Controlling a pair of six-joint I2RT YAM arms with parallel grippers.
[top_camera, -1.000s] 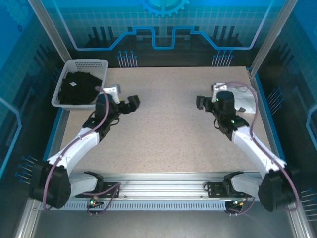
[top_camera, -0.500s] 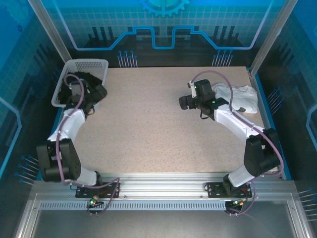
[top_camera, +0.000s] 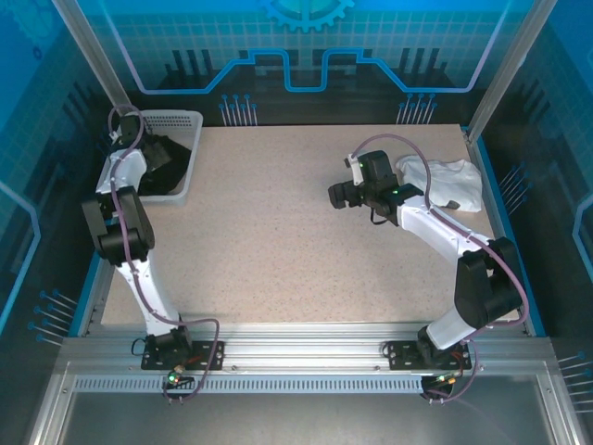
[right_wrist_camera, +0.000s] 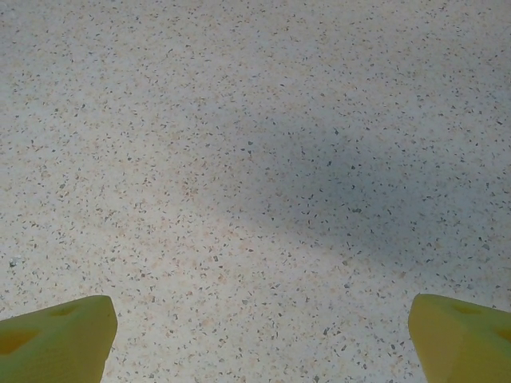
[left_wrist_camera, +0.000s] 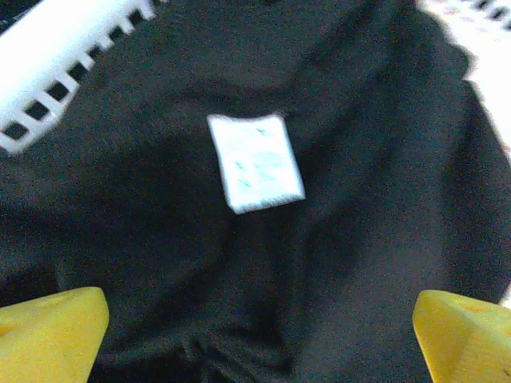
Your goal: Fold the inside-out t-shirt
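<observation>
**Pre-grasp: t-shirt heaped in basket**

Right end effector (top_camera: 341, 195) released, hovering over table (top_camera: 278, 269), mid-right. Left end effector (left_wrist_camera: 255, 335) released wide, poised over inside-out t-shirt (left_wrist_camera: 343, 239) bunched in white basket (top_camera: 181, 119), far left. Likely soft, light, floppy; best to pinch a raised fold near white tag (left_wrist_camera: 255, 163). Tag print too blurred to read.

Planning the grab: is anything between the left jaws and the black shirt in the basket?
Nothing visible. The left gripper, jaws open, hangs right over the shirt in the basket; its white tag faces up.
</observation>
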